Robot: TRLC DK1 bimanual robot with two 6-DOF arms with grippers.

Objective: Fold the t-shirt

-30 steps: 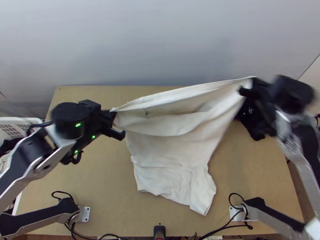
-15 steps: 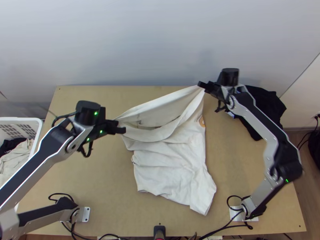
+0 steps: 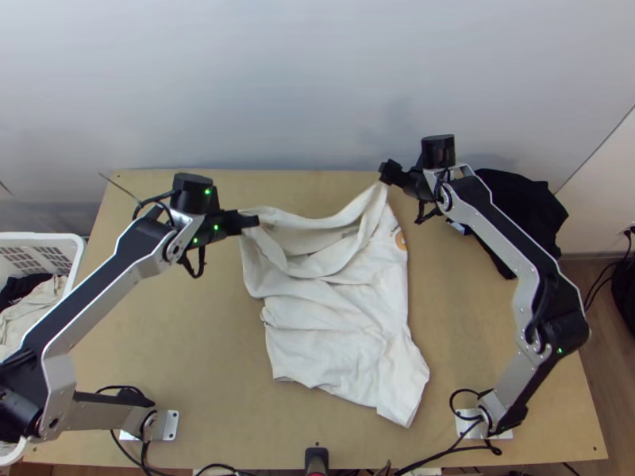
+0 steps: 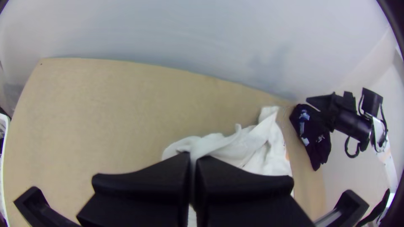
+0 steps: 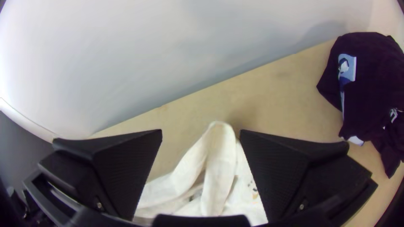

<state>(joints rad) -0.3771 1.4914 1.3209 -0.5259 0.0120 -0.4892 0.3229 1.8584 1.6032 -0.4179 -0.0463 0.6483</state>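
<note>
Laying-out stage, by my reading: t-shirt rumpled on table, left gripper clamped on its far edge, right gripper spread open near another raised part; next, lower and smooth.

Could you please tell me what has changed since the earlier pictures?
The right pincer has moved inward and opened, letting go of the T-shirt. The left pincer, still shut on it, has moved toward the table's far edge. The raised cloth now sags; the shirt's lower part stayed put.
</note>
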